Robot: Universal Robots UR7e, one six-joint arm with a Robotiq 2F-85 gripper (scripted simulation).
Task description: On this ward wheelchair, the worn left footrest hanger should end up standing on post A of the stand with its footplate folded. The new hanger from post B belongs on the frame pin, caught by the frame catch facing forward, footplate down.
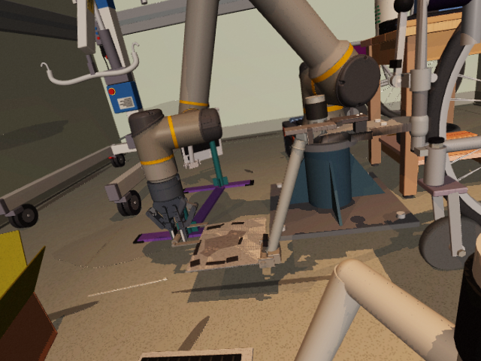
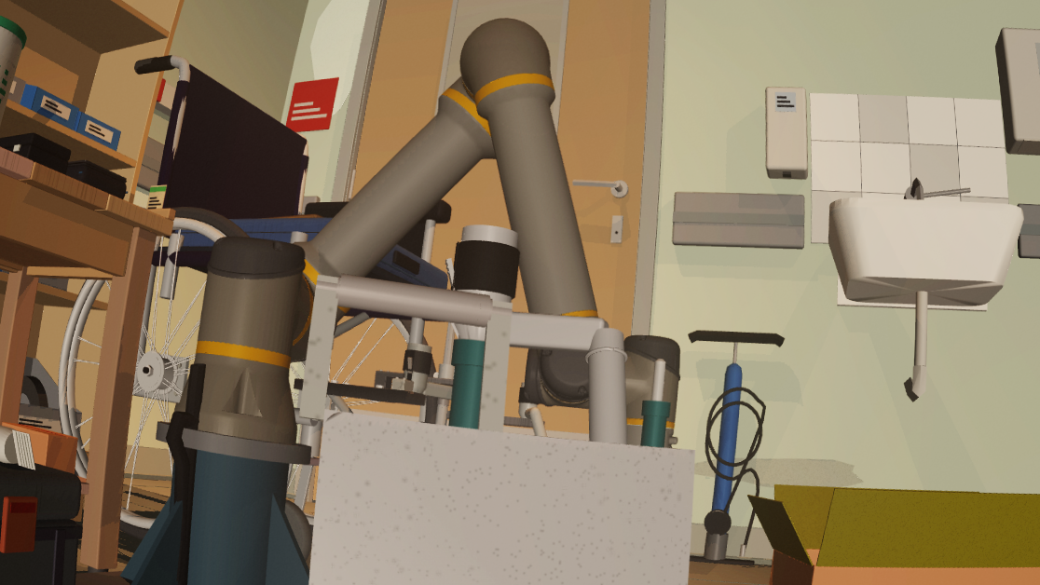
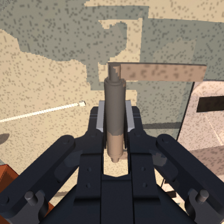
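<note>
Seen from the second side camera, a grey speckled block (image 2: 502, 502) hides my gripper and the footplate. The worn hanger's footplate (image 1: 227, 246) lies flat near the floor, joined to a pale tube (image 1: 285, 194) that rises to the wheelchair frame (image 1: 421, 116). My gripper (image 1: 179, 233) is at the footplate's left edge. In the wrist camera its fingers (image 3: 114, 130) are closed on a short grey-brown peg (image 3: 114, 111) with a flat tab (image 3: 163, 72) beside its far end. The purple stand (image 1: 202, 202) with a teal post (image 1: 216, 161) stands just behind the gripper.
An open cardboard box (image 1: 17, 287) sits at the left near the floor. A wheeled hoist base (image 1: 124, 194) stands behind the gripper, and the arm's blue pedestal (image 1: 328, 175) on its plate stands right of the footplate. A pale tube (image 1: 373, 307) crosses the near foreground.
</note>
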